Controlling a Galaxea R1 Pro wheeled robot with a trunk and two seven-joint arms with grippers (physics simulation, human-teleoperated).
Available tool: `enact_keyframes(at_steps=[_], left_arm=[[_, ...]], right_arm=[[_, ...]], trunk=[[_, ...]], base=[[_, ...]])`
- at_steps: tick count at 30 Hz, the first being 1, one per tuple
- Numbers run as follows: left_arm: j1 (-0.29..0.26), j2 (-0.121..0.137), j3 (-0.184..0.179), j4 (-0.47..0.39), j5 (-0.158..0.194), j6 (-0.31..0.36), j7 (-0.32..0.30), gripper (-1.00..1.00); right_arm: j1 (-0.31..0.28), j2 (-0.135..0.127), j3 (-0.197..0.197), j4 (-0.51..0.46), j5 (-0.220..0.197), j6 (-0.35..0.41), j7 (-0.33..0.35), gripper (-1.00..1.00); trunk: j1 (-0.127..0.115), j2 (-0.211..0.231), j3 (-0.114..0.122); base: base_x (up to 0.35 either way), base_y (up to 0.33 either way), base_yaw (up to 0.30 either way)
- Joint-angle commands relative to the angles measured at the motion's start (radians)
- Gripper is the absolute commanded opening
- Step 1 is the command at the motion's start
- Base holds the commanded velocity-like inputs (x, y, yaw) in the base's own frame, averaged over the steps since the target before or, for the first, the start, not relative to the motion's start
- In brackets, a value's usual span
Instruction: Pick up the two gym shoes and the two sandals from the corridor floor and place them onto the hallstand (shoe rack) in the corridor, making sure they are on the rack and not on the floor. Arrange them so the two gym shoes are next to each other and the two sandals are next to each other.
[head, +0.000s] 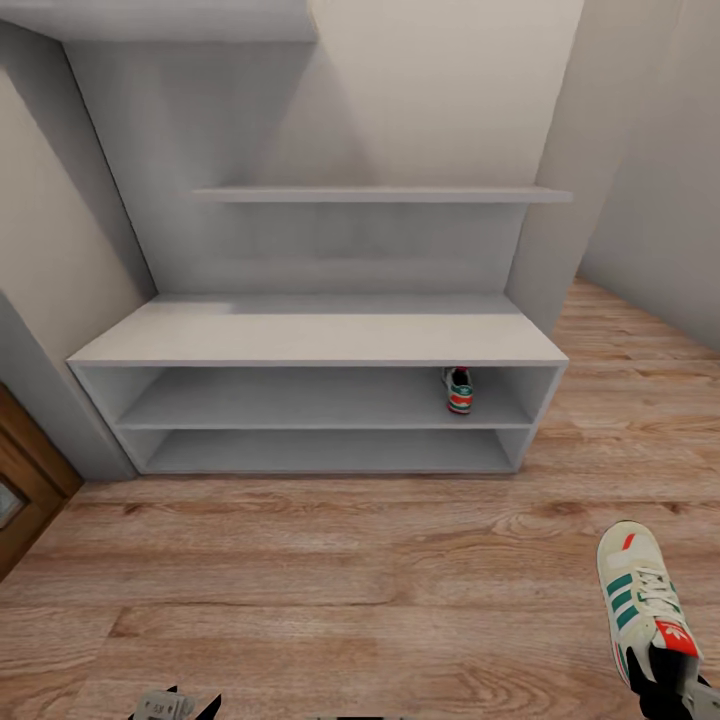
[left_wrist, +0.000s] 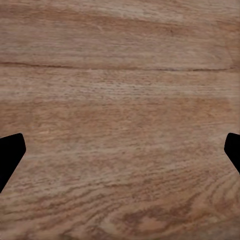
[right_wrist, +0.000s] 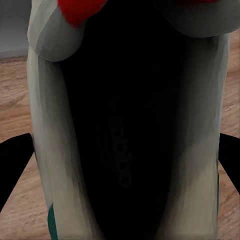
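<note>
One gym shoe is already sitting in the upper of the two open compartments of the hallstand, toward its right end, heel toward me. The second gym shoe is hanging in my right gripper at the lower right of the head view, toe pointing toward the rack, above the corridor floor and well apart from the unit. Through the right wrist camera I am looking straight into that shoe's dark insole, with its cream walls on either side and the red tongue label at the edge; the black fingers are flanking it, so the pincer is clamped on the shoe's heel end.

My left gripper is hovering over bare wood planks, its two black fingertips standing wide apart with nothing between them. In the head view its tips are just peeking in at the bottom edge, left of centre.

Both stepped shelves above the flat top are catching pale grey light against the wall. A brown door is showing at the far left.
</note>
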Motion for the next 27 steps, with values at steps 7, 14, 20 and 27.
enact_keyframes(at_steps=[7,14,20,27], left_arm=[[-0.001,0.000,0.004,0.001,0.000,-0.002,-0.007,1.00],[0.001,-0.002,0.003,0.006,0.000,-0.038,-0.017,1.00],[0.001,0.002,0.019,0.068,0.005,-0.123,-0.019,1.00],[0.001,-0.009,0.056,0.110,0.013,-0.243,-0.016,1.00]], right_arm=[[-0.001,0.000,-0.006,0.000,0.001,-0.003,0.008,-1.00],[-0.001,0.001,-0.005,-0.001,0.000,-0.003,0.008,-1.00],[-0.001,0.011,-0.004,-0.003,0.000,-0.001,0.008,-1.00],[-0.001,0.035,-0.004,0.013,0.003,0.001,0.008,-1.00]], trunk=[[0.000,0.000,-0.001],[0.000,0.000,-0.001],[0.000,0.000,-0.001],[0.000,0.000,-0.001]], base=[[-0.001,0.003,0.000],[0.000,0.000,0.000],[0.000,0.000,0.000],[0.000,0.000,0.000]])
